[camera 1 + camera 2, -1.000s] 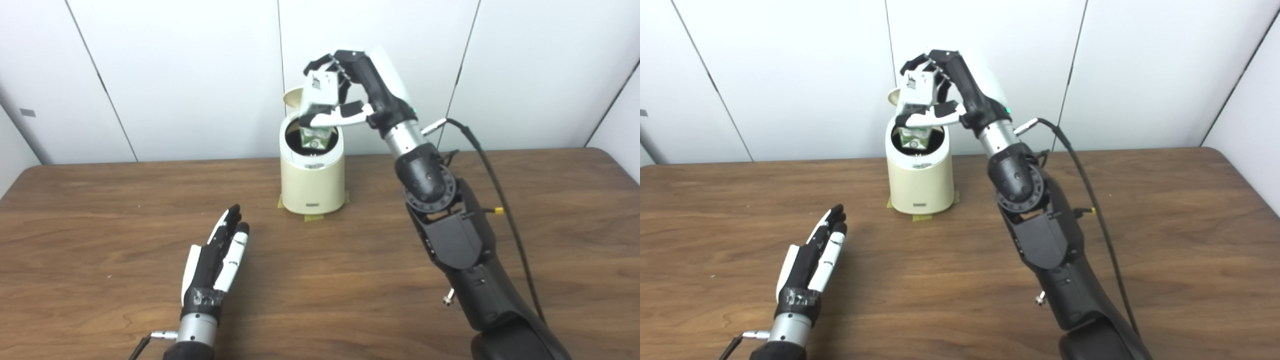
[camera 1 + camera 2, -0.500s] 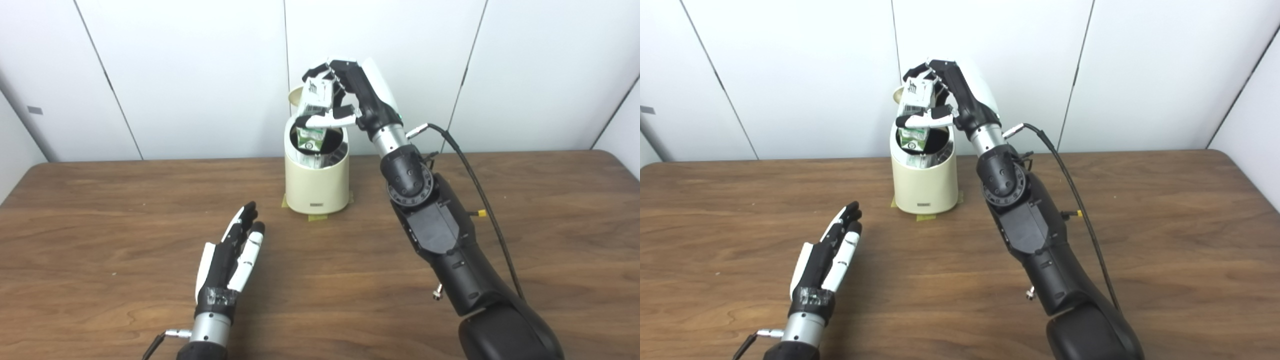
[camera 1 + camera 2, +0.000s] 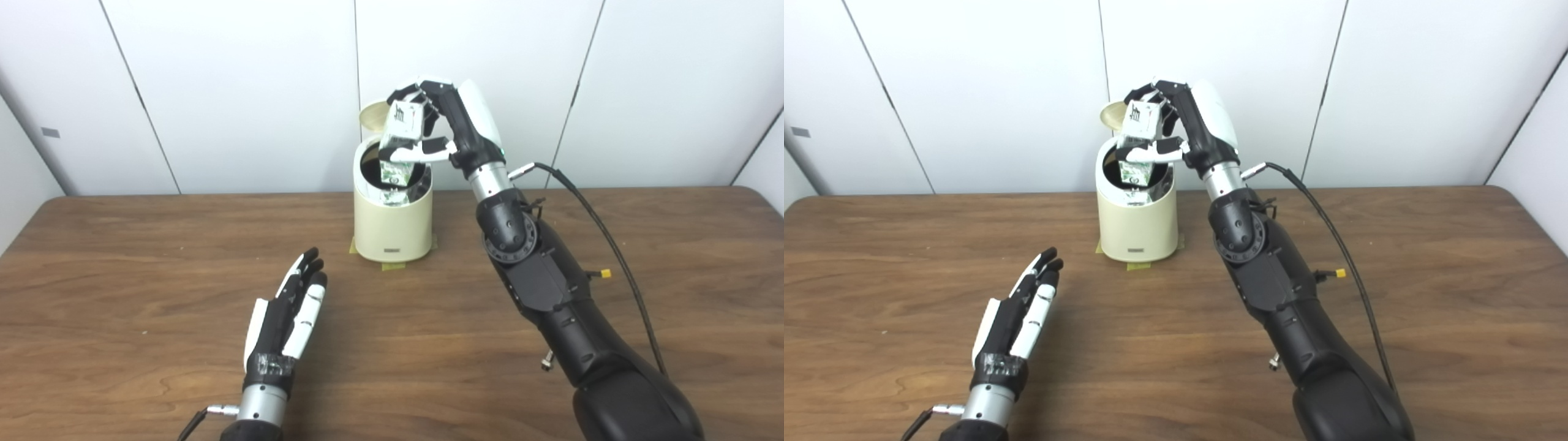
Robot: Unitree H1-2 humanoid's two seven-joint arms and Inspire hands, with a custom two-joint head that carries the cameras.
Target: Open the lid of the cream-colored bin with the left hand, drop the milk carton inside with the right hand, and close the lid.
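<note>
The cream-colored bin (image 3: pixel 392 226) stands at the back of the table, its round lid (image 3: pixel 371 115) tipped up behind the dark opening. My right hand (image 3: pixel 442 125) hovers above the opening, shut on the white and green milk carton (image 3: pixel 401 138). The carton hangs upright with its lower end dipping into the bin's mouth (image 3: pixel 1138 174). My left hand (image 3: pixel 288 318) is held open above the table, well in front and to the left of the bin, holding nothing.
The bin sits on patches of yellow tape (image 3: pixel 392 265) near the white wall panels. A black cable (image 3: pixel 603 220) loops from the right wrist over the wooden table (image 3: pixel 122 263). The right forearm (image 3: pixel 551 294) reaches diagonally across the table's right half.
The camera has shifted, moving the whole scene right. The carton held by my right hand sits a little lower over the bin's mouth. My left hand stays held above the table.
</note>
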